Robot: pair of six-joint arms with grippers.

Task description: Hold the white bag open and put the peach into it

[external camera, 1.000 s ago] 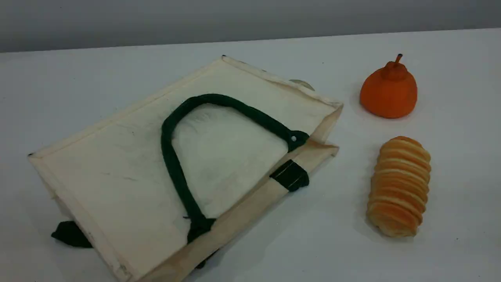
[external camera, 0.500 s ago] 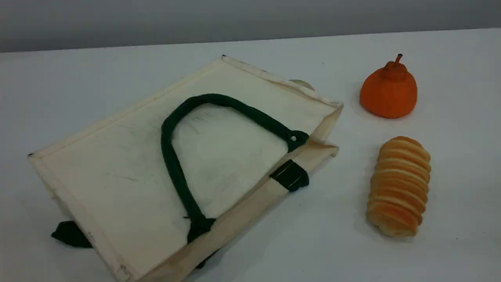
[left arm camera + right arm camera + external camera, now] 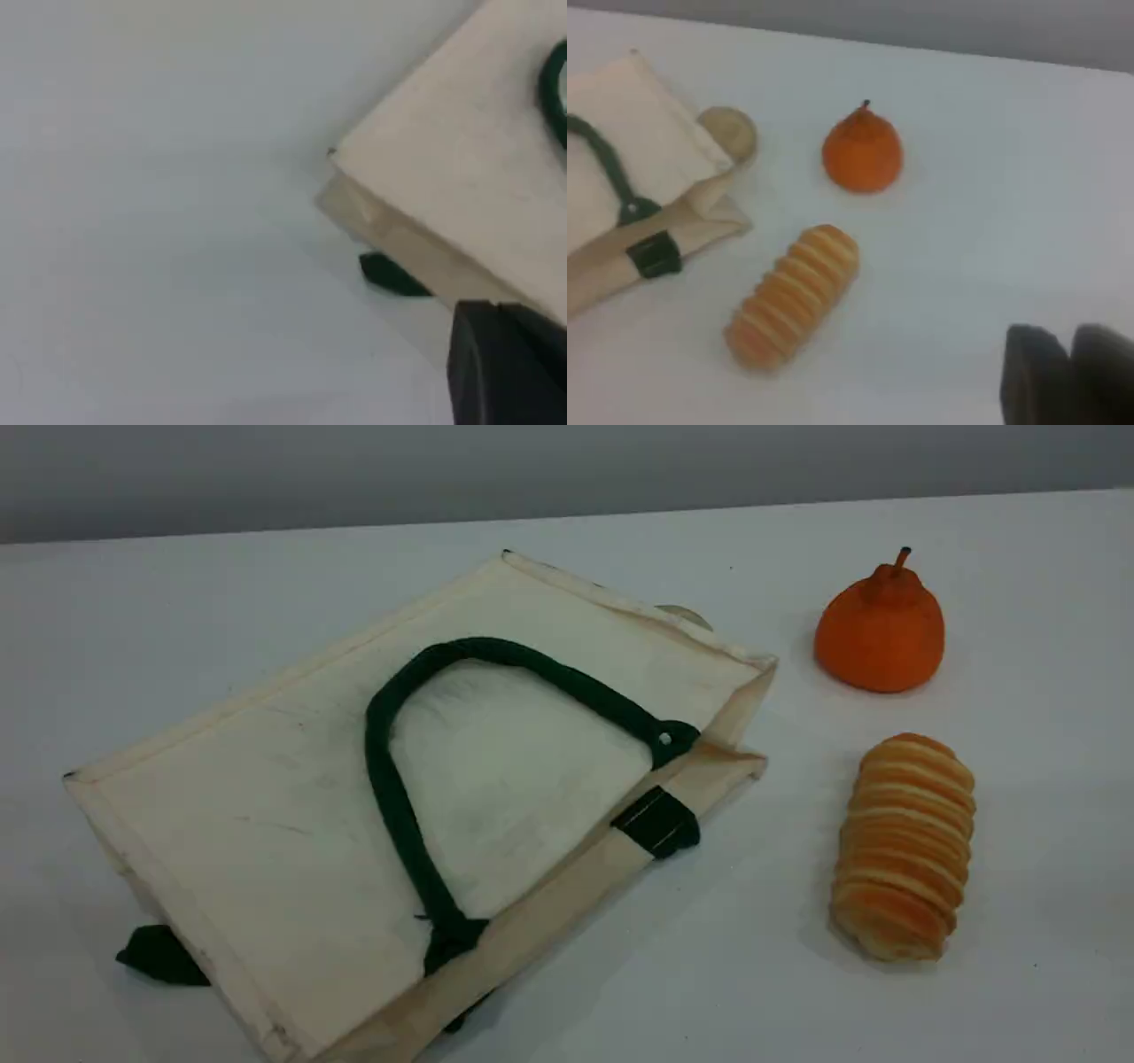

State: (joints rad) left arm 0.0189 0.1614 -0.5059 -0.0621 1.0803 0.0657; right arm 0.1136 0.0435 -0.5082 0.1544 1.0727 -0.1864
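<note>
The white bag (image 3: pixel 292 797) lies flat on the pale surface (image 3: pixel 177 602). One dark green rope handle (image 3: pixel 390 779) flops back in a loop on top of the bag. A short green strap (image 3: pixel 657 822) sits on the bag's rim, close to one end of the handle. The bag's mouth is only a thin gap. A bit of green cloth (image 3: pixel 159 954) pokes out from under the bag at the end away from the mouth.

A beige ball (image 3: pixel 727 135) sits just beside the bag's far mouth corner, partly hidden behind it. An orange fruit (image 3: pixel 880 633) with a little stem stands out past the bag's mouth. A ridged bread roll (image 3: pixel 904 846) lies out that way too, apart from the bag and the fruit.

The left claw (image 3: pixel 507 367) hangs near the bag's closed-end corner. It is a dark blur, so I cannot tell if it is open or closed. The right claw (image 3: pixel 1070 376) hangs out beyond the bread roll, well away from the bag. Its two dark tips are close together, but too blurry to tell if they meet.
</note>
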